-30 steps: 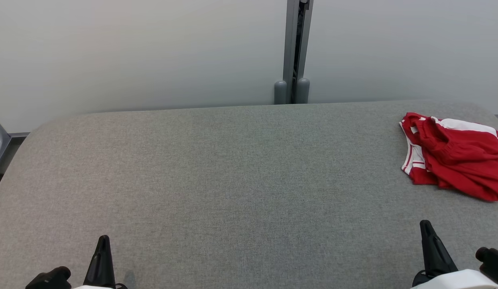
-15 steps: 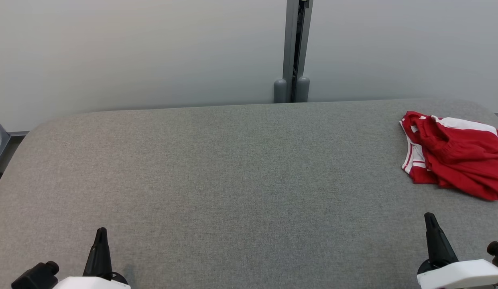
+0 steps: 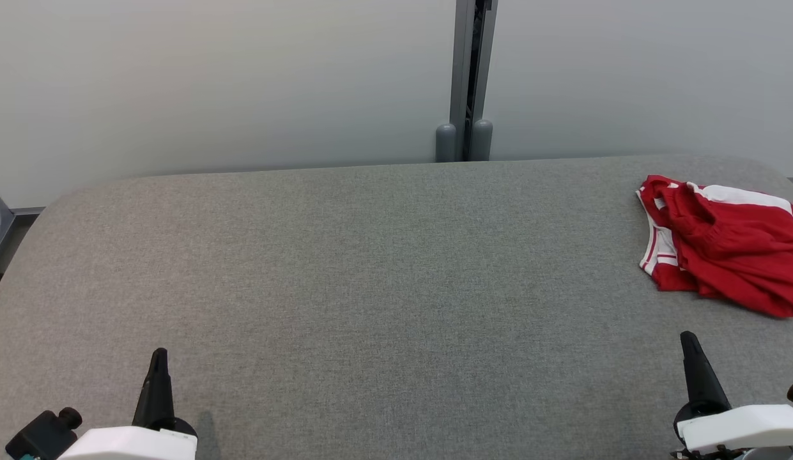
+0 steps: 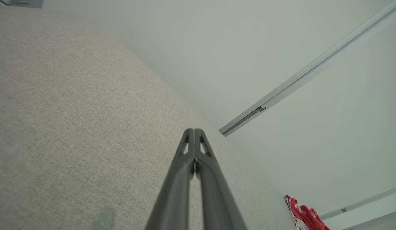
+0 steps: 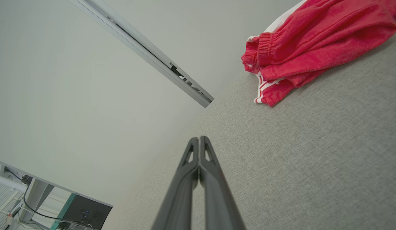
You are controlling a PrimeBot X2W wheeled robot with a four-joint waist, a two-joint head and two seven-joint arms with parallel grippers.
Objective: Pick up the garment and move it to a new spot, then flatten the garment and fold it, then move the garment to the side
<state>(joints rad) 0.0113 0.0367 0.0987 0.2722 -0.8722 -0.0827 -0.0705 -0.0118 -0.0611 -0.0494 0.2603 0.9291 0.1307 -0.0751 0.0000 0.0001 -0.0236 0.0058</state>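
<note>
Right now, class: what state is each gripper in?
Left gripper: shut, holding nothing.
Right gripper: shut, holding nothing.

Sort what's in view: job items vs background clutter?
Job:
- red and white garment, crumpled at the table's far right
- grey fabric table
- left gripper and right gripper, both shut and holding nothing

Just there:
- metal wall post behind the table
- dark computer box beyond the table
</note>
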